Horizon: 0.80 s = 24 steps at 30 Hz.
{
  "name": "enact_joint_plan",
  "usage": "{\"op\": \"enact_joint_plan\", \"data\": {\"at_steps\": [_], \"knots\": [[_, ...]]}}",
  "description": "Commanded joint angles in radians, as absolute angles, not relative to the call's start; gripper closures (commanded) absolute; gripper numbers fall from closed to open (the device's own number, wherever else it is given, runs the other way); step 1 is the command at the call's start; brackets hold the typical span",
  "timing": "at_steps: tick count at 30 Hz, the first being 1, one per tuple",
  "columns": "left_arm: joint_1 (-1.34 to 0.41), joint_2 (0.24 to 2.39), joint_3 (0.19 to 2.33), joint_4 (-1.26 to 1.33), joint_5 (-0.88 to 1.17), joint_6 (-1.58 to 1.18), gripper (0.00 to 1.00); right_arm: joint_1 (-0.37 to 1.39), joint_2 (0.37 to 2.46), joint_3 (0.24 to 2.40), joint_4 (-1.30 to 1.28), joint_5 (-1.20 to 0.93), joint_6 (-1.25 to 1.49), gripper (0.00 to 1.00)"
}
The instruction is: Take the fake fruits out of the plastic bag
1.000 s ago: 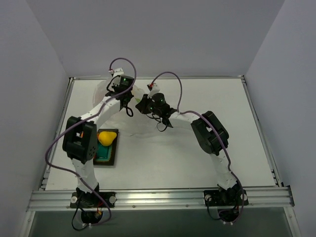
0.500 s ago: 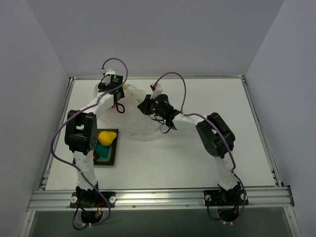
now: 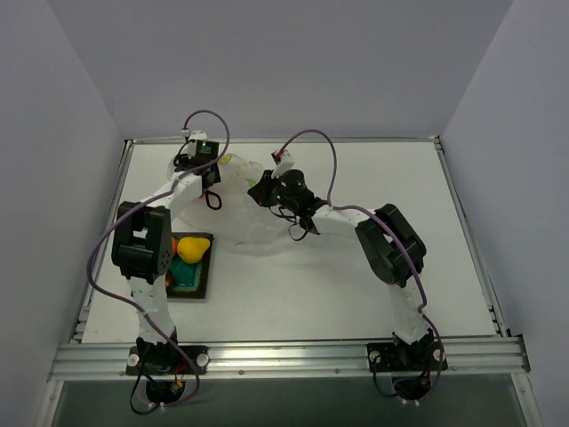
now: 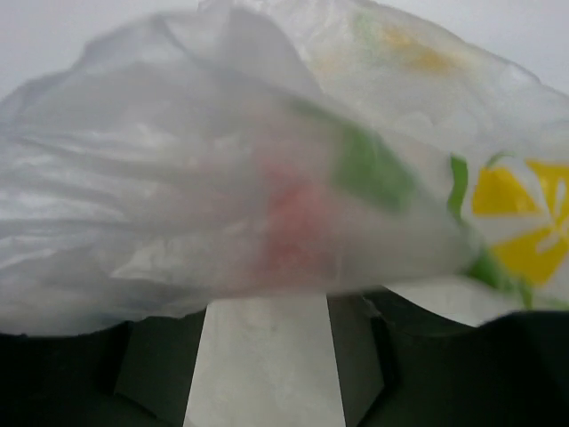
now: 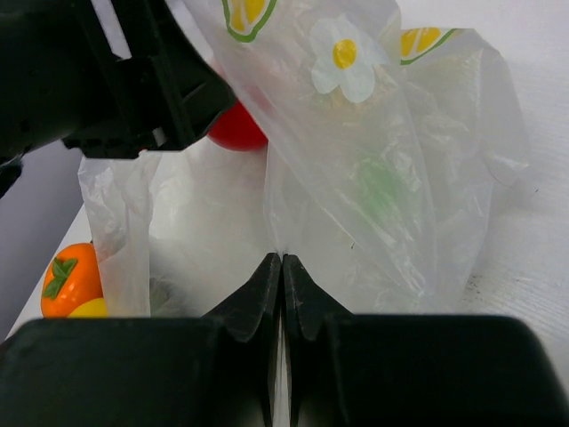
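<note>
The plastic bag (image 3: pixel 238 213) lies crumpled at the far middle-left of the table, translucent with green and yellow marks. My right gripper (image 5: pixel 282 258) is shut on a pinch of its film (image 5: pixel 373 178); from above it (image 3: pixel 264 191) sits at the bag's right side. My left gripper (image 4: pixel 284 356) stands open with its fingertips under the bag's film and more film between its fingers (image 4: pixel 151 365); from above it (image 3: pixel 210 176) is at the bag's far left. A red fruit (image 5: pixel 236 129) shows inside the bag, blurred pink through the film (image 4: pixel 298 222). A yellow pear (image 3: pixel 192 247) and an orange fruit (image 5: pixel 69 277) lie in the tray.
The green square tray (image 3: pixel 201 286) with a dark rim sits left of the bag, beside the left arm's elbow (image 3: pixel 142 249). The left arm's black wrist (image 5: pixel 107 80) fills the upper left of the right wrist view. Walls stand close round the table's raised edges.
My left gripper has opened, let go of the bag and shifted left. The bag has sagged and spread on the table. The right gripper stays shut on the film.
</note>
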State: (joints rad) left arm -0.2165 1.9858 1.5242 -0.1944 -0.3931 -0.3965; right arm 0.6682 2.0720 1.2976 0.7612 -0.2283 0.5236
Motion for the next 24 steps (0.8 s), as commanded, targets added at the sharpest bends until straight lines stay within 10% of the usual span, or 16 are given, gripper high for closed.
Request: {"op": "enact_joint_plan", "data": {"at_steps": [1,6,15,24], "knots": [[-0.274,1.818,1.482,-0.111,-0.393,-0.357,0.5,0.666,2.028,1.335,0.816,-0.233,0.526,1.0],[-0.366,1.746,1.407,-0.051,-0.4,-0.324,0.97,0.669,2.026,1.335,0.822,-0.23,0.537,1.0],[-0.361,1.928,1.52,-0.187,-0.429,-0.353,0.97,0.681,1.96,1.289,0.815,-0.216,0.519,1.0],[-0.273,1.958,1.559,-0.198,-0.531,-0.325,0.57,0.673,1.927,1.264,0.807,-0.218,0.5,1.0]]}}
